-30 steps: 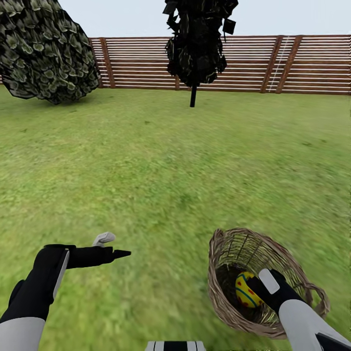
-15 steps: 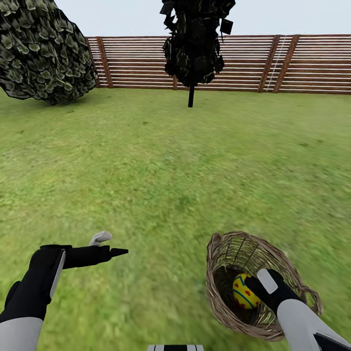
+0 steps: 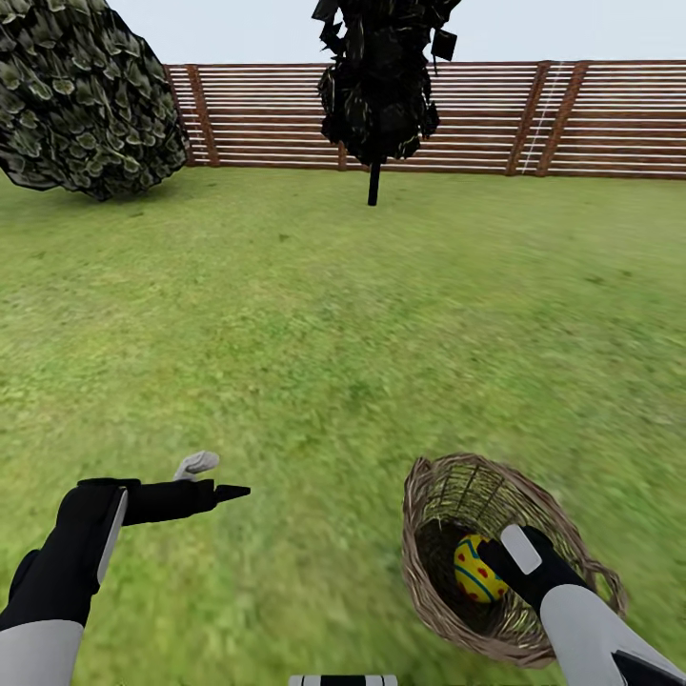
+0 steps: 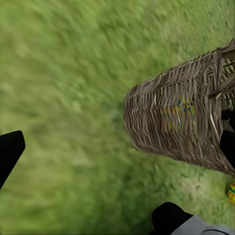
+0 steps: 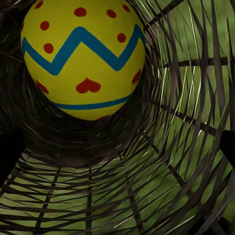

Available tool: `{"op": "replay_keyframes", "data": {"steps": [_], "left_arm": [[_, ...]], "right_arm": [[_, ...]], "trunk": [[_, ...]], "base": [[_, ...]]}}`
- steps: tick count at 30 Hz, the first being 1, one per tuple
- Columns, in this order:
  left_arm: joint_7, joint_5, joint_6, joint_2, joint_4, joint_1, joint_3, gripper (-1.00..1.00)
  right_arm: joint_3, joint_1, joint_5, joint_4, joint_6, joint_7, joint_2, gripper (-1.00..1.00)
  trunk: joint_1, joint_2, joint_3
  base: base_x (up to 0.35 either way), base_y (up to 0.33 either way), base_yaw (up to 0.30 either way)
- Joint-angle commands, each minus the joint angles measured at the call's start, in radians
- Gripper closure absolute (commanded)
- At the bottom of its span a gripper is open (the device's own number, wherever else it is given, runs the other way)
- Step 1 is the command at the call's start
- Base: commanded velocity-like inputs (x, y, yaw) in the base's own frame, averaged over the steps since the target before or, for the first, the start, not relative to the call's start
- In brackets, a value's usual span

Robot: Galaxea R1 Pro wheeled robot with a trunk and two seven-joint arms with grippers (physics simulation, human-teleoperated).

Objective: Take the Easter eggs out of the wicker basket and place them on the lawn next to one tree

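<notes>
The right gripper point(image 3: 495, 562) was reached into the basket point(image 3: 433, 600) at five o'clock, beside an egg point(image 3: 474, 569); finger state could not be told. The basket could be tipped by a careless lift.

Light: bright, even daylight, no clear source; the sky point(image 3: 572, 29) is pale and flat
Shadows: faint on the grass point(image 3: 333, 314); the basket point(image 3: 448, 600) is dark inside, beyond the right fingers
Glare: none on the egg point(image 5: 83, 58)
Blur: grass smeared between the left fingers point(image 4: 10, 152); fence point(image 3: 591, 114) sharp
</notes>
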Motion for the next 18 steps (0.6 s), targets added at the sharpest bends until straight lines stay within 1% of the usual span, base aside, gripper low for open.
{"op": "replay_keyframes", "data": {"steps": [1,18], "left_arm": [[-0.011,-0.01,0.006,0.0,-0.001,-0.001,0.002,-1.0],[-0.01,-0.011,0.006,0.0,-0.001,-0.001,0.0,-1.0]], "right_arm": [[-0.001,0.0,-0.009,-0.002,0.002,-0.007,0.0,-1.0],[-0.001,0.0,-0.008,-0.006,0.004,-0.005,0.002,-1.0]], "trunk": [[0.0,0.0,-0.002],[0.0,0.0,-0.03]], "base": [[0.0,0.0,0.0],[0.023,0.005,0.0]]}}
